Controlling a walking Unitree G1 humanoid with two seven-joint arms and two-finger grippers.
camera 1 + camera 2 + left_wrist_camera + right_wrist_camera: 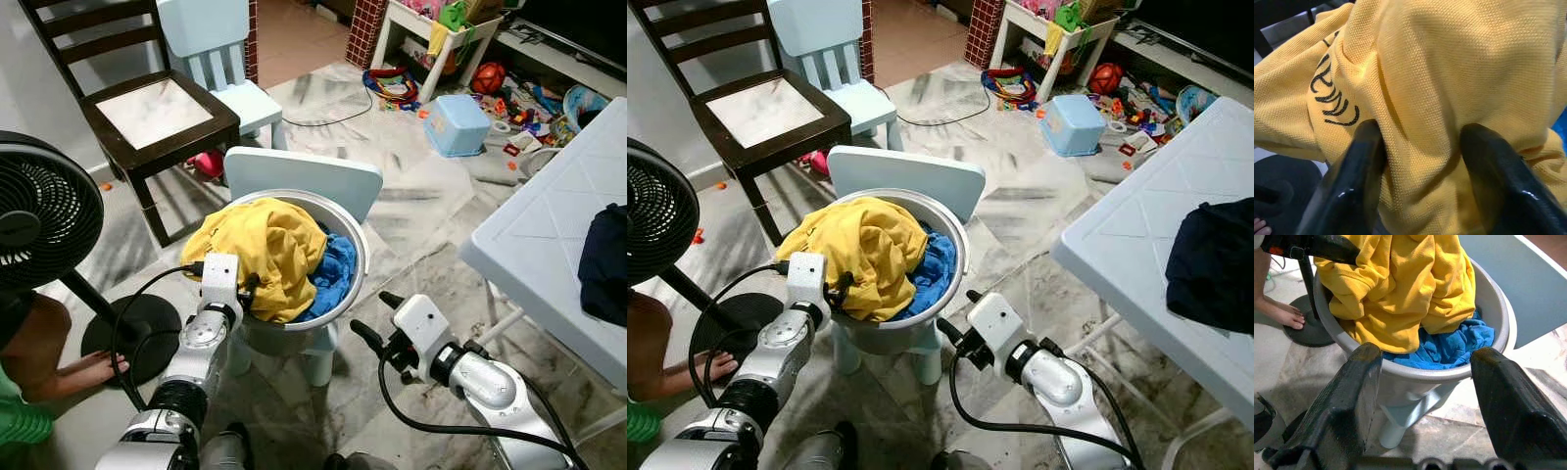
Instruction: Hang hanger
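Observation:
A yellow shirt (260, 250) with black lettering lies heaped over a blue cloth (338, 274) in a grey basin (359, 241). The basin stands on a small pale blue chair (304, 171). My left gripper (247, 292) is at the basin's near left rim, open, with its fingers (1364, 147) pushed into the yellow fabric, which bulges between them. My right gripper (378, 317) hovers open and holding nothing, low and to the right of the basin, pointing at it (1429, 355). I see no hanger.
A black fan (39, 220) stands at the left, with a person's bare foot (93, 370) on the floor by its base. Behind are a dark wooden chair (157, 108) and a second blue chair (220, 59). A white table (549, 235) with a dark garment (605, 264) stands at the right.

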